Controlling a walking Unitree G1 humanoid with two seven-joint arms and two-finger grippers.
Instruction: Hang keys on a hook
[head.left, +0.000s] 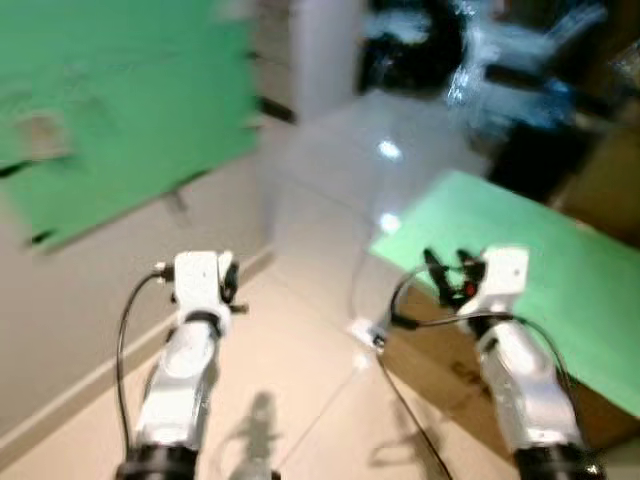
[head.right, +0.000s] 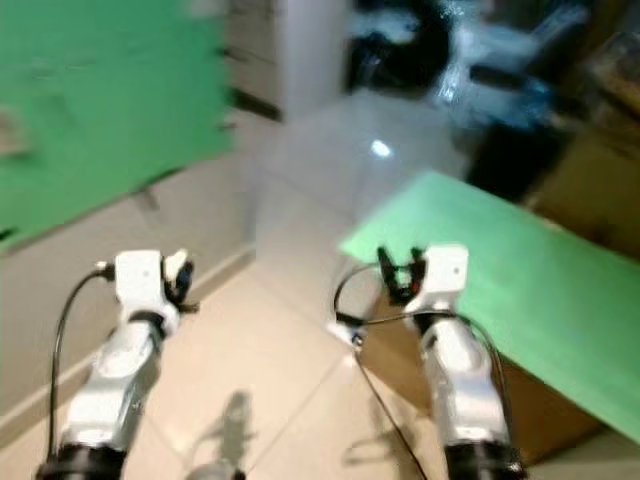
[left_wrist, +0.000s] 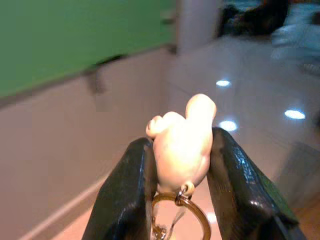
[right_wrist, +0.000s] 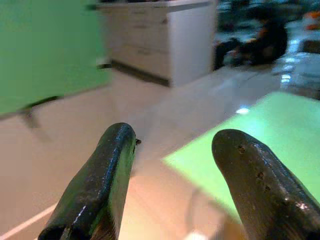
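My left gripper (left_wrist: 177, 165) is shut on a cream, rounded key-chain charm (left_wrist: 181, 145), clamped between its two black fingers (left_wrist: 125, 190). A brass key ring (left_wrist: 177, 220) hangs from the charm's small eyelet. In the head views the left arm (head.left: 190, 340) is raised at the lower left, near a white wall with a green panel (head.left: 120, 110). My right gripper (right_wrist: 172, 165) stands open with nothing between its fingers; the right arm (head.left: 505, 330) reaches over the edge of a green-topped surface (head.left: 560, 270). The views are blurred and no hook can be made out.
Glossy tiled floor (head.left: 330, 190) runs ahead between the wall and the green-topped cardboard-coloured box (head.left: 440, 360). White cabinets (right_wrist: 165, 45) stand farther back. Dark clutter and plastic bags (head.left: 470, 60) lie at the back right.
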